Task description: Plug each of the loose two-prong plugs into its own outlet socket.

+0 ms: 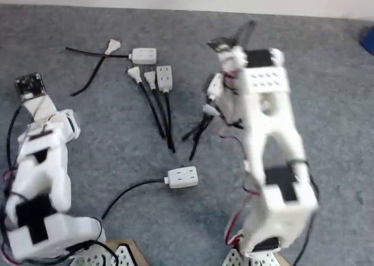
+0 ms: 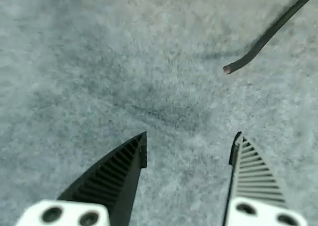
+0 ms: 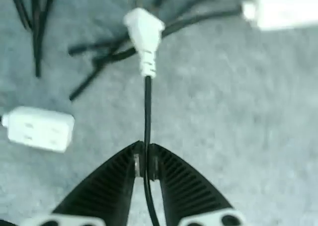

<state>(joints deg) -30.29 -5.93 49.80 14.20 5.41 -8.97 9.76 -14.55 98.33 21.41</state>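
The two-prong plug (image 3: 143,30) hangs over the grey carpet (image 3: 248,116), carried not by its white body but by its black cord (image 3: 147,112), which runs straight back from it into the right gripper (image 3: 145,159). That gripper's black fingers are pressed together on the cord some way behind the plug, with nothing else between them. A white outlet block (image 3: 39,128) lies flat on the carpet off to one side of the cord, apart from the plug, and a tangle of black leads lies beyond the plug. In the high view, another outlet block (image 1: 144,56) and two more loose plugs (image 1: 134,73) lie farther out across the carpet. The step in hand looks like moving this plug away from the tangle and laying it on bare carpet. A plug held by its lead will probably swing and twist, so it should be brought slowly down to the carpet before the fingers open. Gripping the plug body itself would likely give firmer control. The block looks light and may slide unless it is braced. The left gripper (image 2: 189,141) hangs over bare carpet with its fingers spread wide, holding and touching nothing, and a cut cord end (image 2: 228,69) lies a little beyond it.
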